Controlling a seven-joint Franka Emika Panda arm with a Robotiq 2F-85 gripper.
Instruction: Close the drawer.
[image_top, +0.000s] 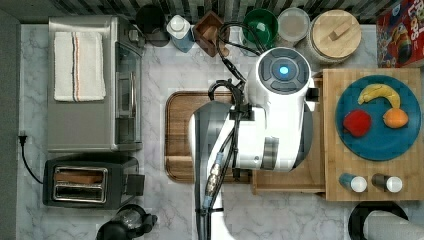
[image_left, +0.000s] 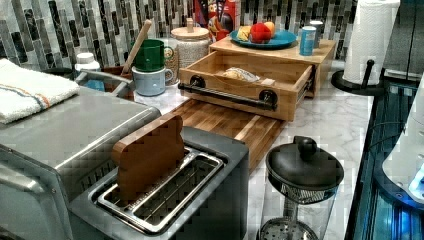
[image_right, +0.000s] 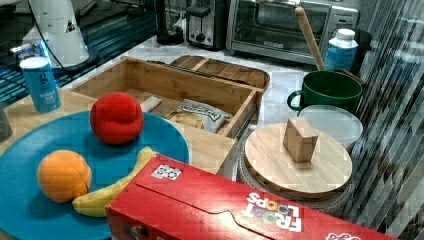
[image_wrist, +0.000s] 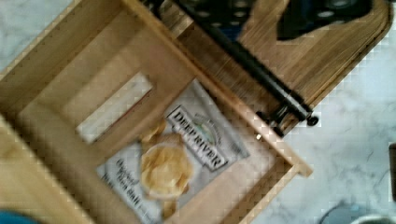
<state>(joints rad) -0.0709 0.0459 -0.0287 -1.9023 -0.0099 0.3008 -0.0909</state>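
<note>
The light bamboo drawer (image_left: 226, 104) stands pulled out of its wooden box (image_left: 280, 50), over a darker brown tray (image_left: 225, 124). A black bar handle (image_left: 227, 95) runs along its front. Inside lie a bag of chips (image_wrist: 187, 149) and a pale strip (image_wrist: 114, 107). In the top view the white arm (image_top: 272, 115) hangs over the drawer (image_top: 287, 184) and covers most of it. In the wrist view my gripper (image_wrist: 266, 11) is open above the handle (image_wrist: 261, 74) and tray (image_wrist: 327, 56), with nothing between the dark fingers (image_wrist: 219, 9).
A blue plate (image_top: 380, 145) with fruit and two shakers sit on the box top. A toaster oven (image_top: 85, 100) and toaster (image_top: 85, 182) stand at the top view's left. Mugs, a jar (image_top: 336, 32) and a cereal box (image_top: 400, 32) line the back wall.
</note>
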